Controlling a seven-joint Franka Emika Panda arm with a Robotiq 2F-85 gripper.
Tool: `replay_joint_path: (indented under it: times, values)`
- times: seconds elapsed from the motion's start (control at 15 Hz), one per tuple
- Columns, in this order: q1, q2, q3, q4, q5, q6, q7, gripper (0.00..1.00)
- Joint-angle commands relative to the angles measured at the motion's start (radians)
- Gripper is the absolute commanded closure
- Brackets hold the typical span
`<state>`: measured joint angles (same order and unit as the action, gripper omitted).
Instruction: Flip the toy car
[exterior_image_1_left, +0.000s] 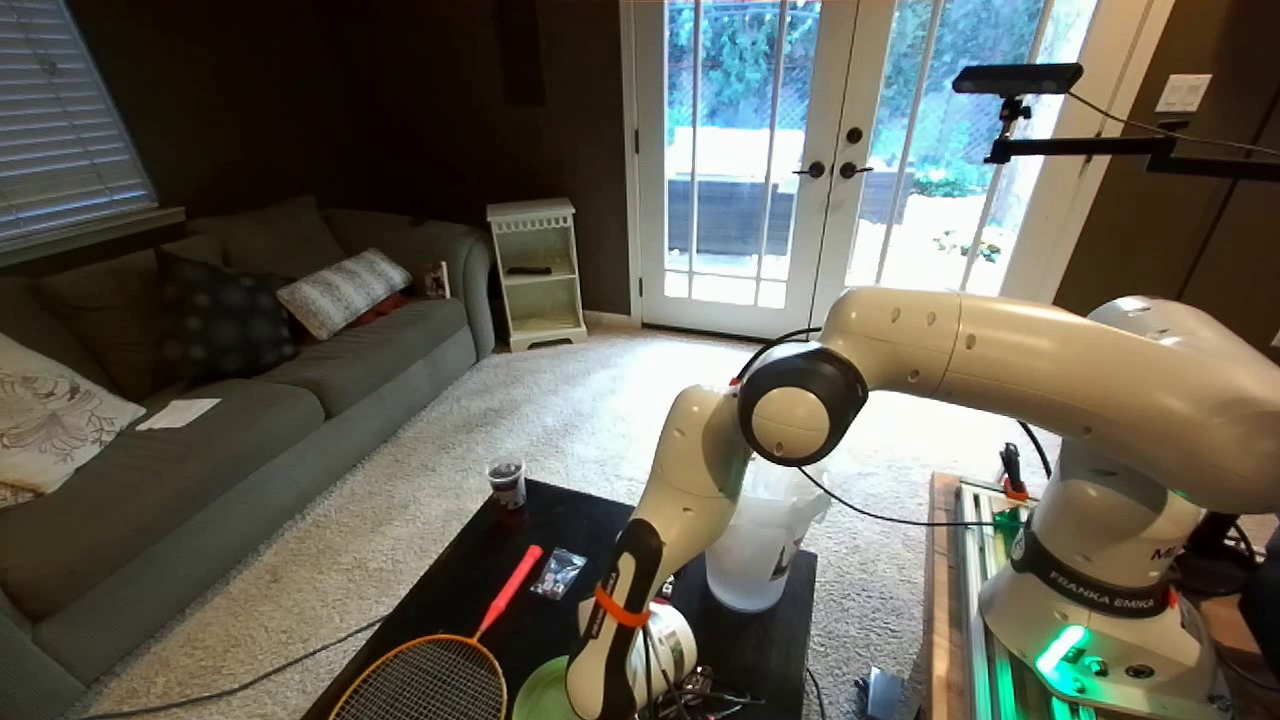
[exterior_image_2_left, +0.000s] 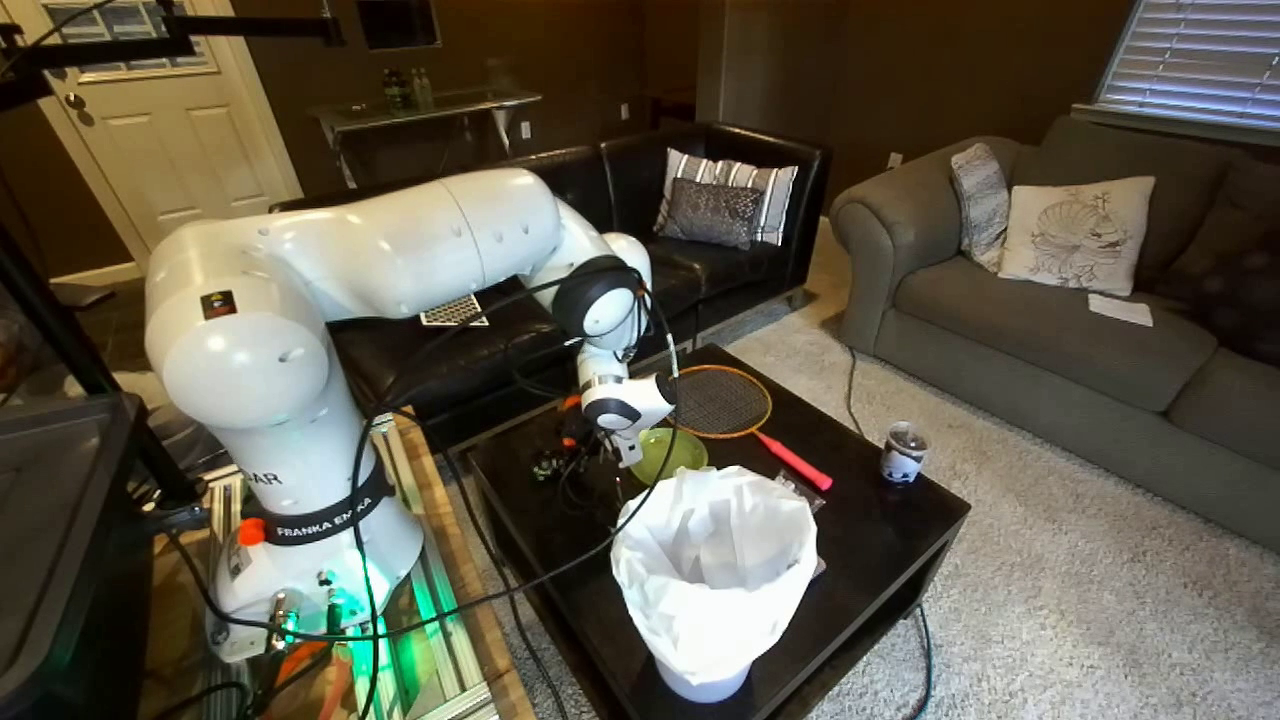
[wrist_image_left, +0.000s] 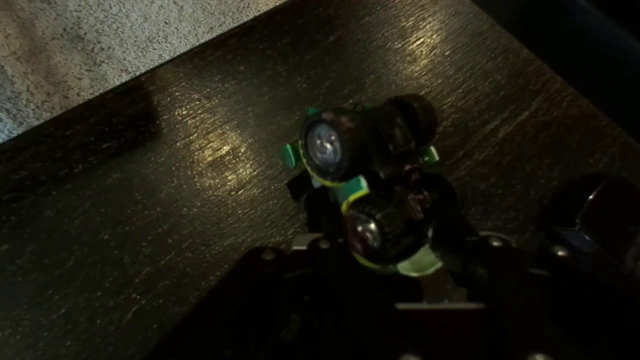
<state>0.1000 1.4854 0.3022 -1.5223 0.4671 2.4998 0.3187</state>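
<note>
The toy car (wrist_image_left: 375, 175) is on the dark coffee table (exterior_image_2_left: 875, 540), on the side of the green bowl (exterior_image_2_left: 690, 457) toward the robot base (exterior_image_2_left: 320, 565), and it looks properly belly-up: chunky black wheels (wrist_image_left: 327, 145) facing the wrist camera, shiny silvery hubs on the two clearest ones, bits of green body and a thin yellow edge peeking out underneath. The middle of its underside is pretty murky, just some reddish bits showing between the wheels. In an exterior view it's only a tiny greenish-black blob, apart from the bowl. The gripper (wrist_image_left: 377, 202) has a finger on each side of the car's near end, but it's still closing, not actually clamped on yet, just straddling the thing. The robot arm (exterior_image_2_left: 400, 250) reaches over with its wrist just beside the bowl in that view. An orange-rimmed racket (exterior_image_2_left: 722, 402) lies right beside the bowl, pink handle aimed away from it. There's a little clear baggie (exterior_image_1_left: 558, 573) near the bowl too, plus a white bin (exterior_image_1_left: 745, 575) with a white liner (exterior_image_2_left: 700, 620). Well apart from the bowl: a plastic cup (exterior_image_2_left: 903, 455) past the racket handle, and a grey sofa (exterior_image_2_left: 1060, 350) across the carpet (exterior_image_2_left: 1050, 560).
</note>
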Motion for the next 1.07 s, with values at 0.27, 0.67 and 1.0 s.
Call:
replay_joint_path:
  times: [0.27,0.67,1.0]
  values:
    - [0.038,-0.049,-0.038,-0.031,0.006,-0.05,0.104,0.86]
    - [0.137,-0.145,-0.129,-0.095,0.01,-0.171,0.381,0.86]
    - [0.231,-0.132,-0.201,-0.01,-0.039,-0.346,0.664,0.86]
